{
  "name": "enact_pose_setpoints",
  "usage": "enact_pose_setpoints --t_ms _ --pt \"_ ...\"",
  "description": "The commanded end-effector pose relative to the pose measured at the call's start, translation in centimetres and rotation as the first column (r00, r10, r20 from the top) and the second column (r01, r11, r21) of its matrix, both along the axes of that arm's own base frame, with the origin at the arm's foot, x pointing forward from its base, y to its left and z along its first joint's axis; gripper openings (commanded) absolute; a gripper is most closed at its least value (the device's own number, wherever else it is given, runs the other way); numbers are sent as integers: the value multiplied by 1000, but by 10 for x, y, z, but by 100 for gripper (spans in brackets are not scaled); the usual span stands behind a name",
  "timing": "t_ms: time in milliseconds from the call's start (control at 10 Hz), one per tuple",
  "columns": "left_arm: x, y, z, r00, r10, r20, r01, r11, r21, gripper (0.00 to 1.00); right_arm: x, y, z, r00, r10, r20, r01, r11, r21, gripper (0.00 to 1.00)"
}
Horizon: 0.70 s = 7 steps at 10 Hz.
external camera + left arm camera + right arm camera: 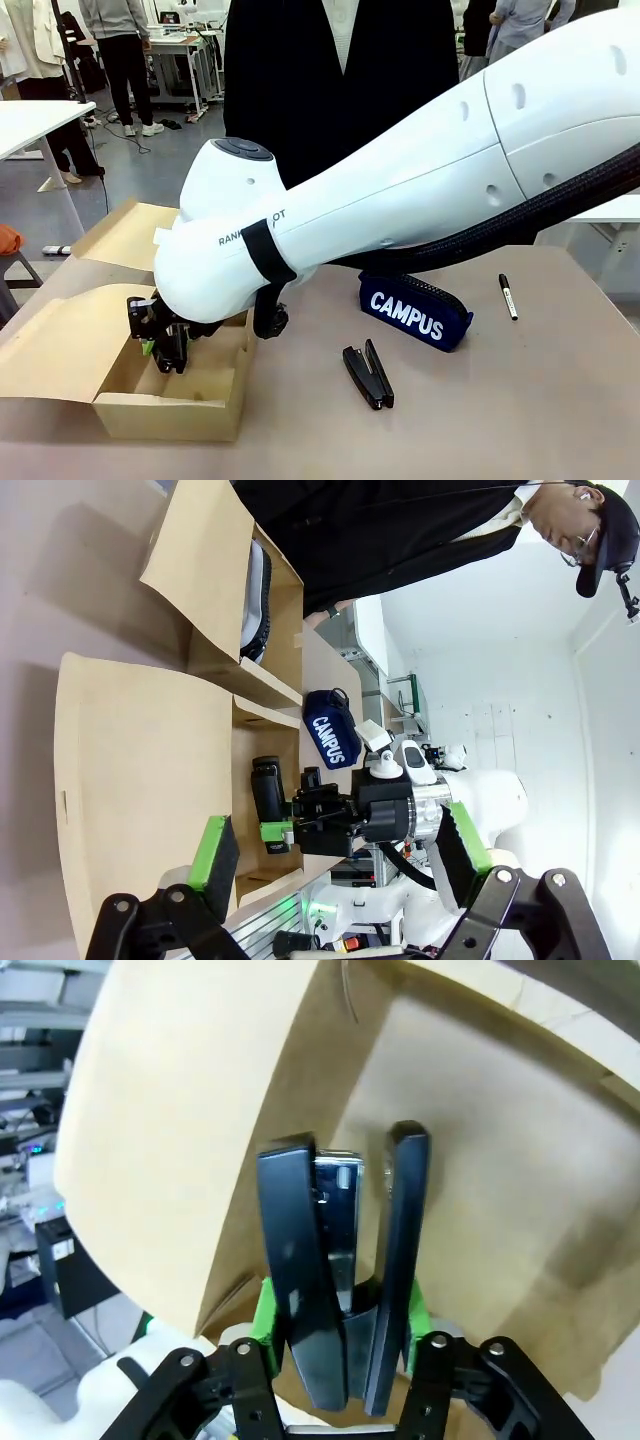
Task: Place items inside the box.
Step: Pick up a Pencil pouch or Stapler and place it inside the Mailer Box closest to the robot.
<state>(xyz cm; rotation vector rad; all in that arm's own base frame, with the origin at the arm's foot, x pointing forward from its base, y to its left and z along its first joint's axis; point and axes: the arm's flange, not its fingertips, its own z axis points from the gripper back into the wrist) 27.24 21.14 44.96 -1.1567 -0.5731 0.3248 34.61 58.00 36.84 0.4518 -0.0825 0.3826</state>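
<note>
Where the front view looks across the table (520, 420), the first entry is the right gripper (165, 352), low inside the open cardboard box (170, 415) at the robot's left, its white arm reaching over from the right.
- Outside the box, on the table: second stapler (368, 375), near the box's right side.
- Navy pencil case (415, 312), lettered CAMPUS, just beyond that stapler.
- Black marker (508, 296), farthest right.
- A person stands at the far side.

Left wrist view:
- Left gripper (338, 845), jaws spread wide and empty, apart from the box (270, 708) and looking over it.
- Right gripper (285, 820), carrying the black stapler (267, 785) above the box floor.
- Navy pencil case (332, 738), past the box's far wall.
- Grey, dark-edged item (255, 595), behind a raised flap; whether it lies in the box, I cannot tell.

Right wrist view:
- Right gripper (340, 1308), jaws pinching the black stapler (298, 1245) by its hinge end, green pads (264, 1312) against both sides.
- The stapler's long axis runs straight ahead along the fingers, its two arms parted, nose towards the box's inner face (480, 1160).
- A brown wall stands close on one side.

Judgement: the stapler sits within the box, so the right arm is the one placed to let go. It needs parted jaws and a straight lift clear of that wall.
</note>
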Motion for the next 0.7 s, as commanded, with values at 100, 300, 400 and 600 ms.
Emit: enact_pose_setpoints --t_ms 100,300,400,600 --pt "-1 -2 0 1000 -2 28 3 1000 -7 100 1 -6 6 999 -42 -24 42 999 13 100" --pt "-1 -2 0 1000 -2 28 3 1000 -7 100 0 -12 8 998 -45 -42 47 998 37 100" --pt "-1 -2 0 1000 -2 28 3 1000 -7 100 0 -15 7 998 -60 -31 61 998 23 100" --pt "-1 -2 0 1000 -2 28 3 1000 -7 100 -1 -20 9 997 -59 -46 61 997 37 100"
